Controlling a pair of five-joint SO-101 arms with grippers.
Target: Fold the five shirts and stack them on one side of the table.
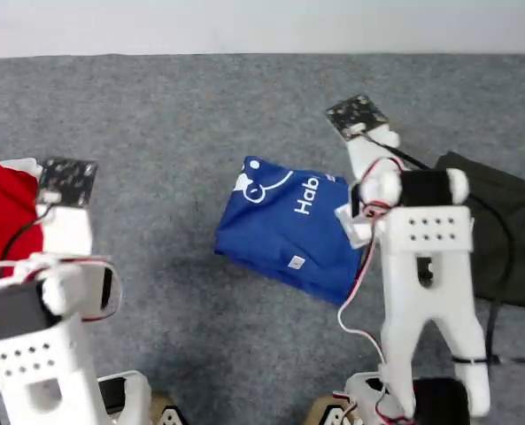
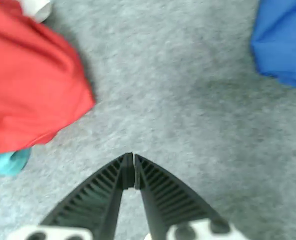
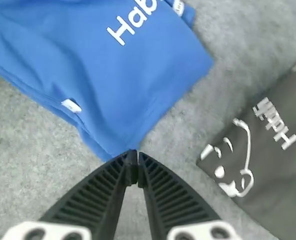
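A folded blue shirt with white print lies mid-table. A red shirt sits at the left edge on top of a teal cloth. A dark shirt with a white print lies at the right. My left gripper is shut and empty over bare carpet, between the red shirt and the blue shirt. My right gripper is shut, its tips at the near corner of the blue shirt, beside the dark shirt. I cannot tell whether cloth is pinched.
Grey carpet covers the table. A bit of white cloth peeks out by the red shirt. The right arm stands between the blue and dark shirts. The left arm rises at the front left.
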